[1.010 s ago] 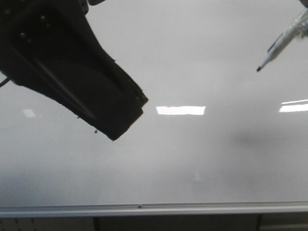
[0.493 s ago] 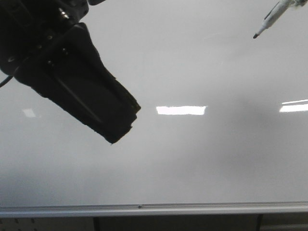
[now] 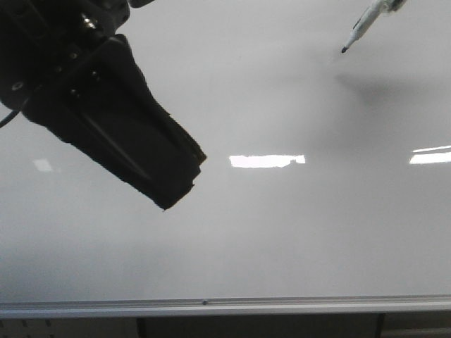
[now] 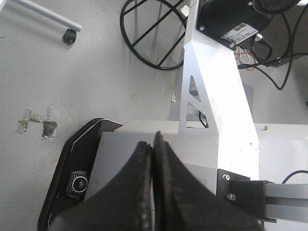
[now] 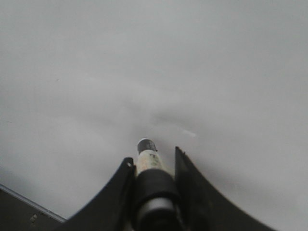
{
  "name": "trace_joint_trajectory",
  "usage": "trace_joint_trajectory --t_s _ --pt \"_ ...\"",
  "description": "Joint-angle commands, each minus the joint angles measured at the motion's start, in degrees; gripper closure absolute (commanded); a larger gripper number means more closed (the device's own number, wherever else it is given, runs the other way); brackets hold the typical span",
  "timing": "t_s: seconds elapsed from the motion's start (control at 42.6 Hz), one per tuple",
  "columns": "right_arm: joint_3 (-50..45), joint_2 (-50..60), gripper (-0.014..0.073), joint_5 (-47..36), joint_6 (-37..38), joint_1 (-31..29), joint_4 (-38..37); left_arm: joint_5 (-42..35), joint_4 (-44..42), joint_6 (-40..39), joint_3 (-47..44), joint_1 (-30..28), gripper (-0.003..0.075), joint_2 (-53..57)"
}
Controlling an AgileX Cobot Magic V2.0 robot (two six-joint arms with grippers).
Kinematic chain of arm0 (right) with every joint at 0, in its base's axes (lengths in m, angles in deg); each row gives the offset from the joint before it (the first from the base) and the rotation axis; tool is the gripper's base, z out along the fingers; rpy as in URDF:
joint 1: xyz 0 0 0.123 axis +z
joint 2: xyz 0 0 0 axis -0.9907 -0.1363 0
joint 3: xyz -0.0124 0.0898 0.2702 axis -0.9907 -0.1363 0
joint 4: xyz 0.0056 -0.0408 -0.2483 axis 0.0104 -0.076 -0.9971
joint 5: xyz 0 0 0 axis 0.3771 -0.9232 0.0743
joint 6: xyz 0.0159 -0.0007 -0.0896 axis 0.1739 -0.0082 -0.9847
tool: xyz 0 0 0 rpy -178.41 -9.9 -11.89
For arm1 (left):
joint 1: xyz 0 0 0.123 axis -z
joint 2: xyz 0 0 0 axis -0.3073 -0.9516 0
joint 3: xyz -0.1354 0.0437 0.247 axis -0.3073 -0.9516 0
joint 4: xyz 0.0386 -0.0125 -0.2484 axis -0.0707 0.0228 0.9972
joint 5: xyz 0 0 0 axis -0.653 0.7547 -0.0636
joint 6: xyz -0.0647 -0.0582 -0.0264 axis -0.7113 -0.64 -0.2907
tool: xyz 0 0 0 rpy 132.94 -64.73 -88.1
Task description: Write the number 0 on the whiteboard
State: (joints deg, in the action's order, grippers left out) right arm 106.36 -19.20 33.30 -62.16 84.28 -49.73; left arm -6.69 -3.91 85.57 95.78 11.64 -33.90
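Pinching marker in right claw over blank whiteboard; keeping left claw pressed together, idle; no stroke of 0 drawn yet.

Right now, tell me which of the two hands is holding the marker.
The right hand: its fingers clamp the marker, whose tip points at the whiteboard. The left hand is closed on nothing, its fingers pressed together.
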Motion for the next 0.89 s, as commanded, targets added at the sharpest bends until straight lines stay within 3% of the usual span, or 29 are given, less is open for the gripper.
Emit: trace_joint_trajectory --t_s 0.0,0.517,0.869 --pt "2.82 0.7 0.0661 -3.11 -0.11 -0.27 1.42 1.93 3.71 -0.19 1.61 0.39 0.074 2.2" --pt "2.98 -1.18 0.0661 -4.6 -0.16 -0.27 1.31 1.93 3.71 -0.19 1.61 0.39 0.074 2.2" --pt "2.98 -3.36 0.0661 -0.84 -0.16 -0.27 0.65 1.93 3.71 -0.19 1.61 0.39 0.074 2.2"
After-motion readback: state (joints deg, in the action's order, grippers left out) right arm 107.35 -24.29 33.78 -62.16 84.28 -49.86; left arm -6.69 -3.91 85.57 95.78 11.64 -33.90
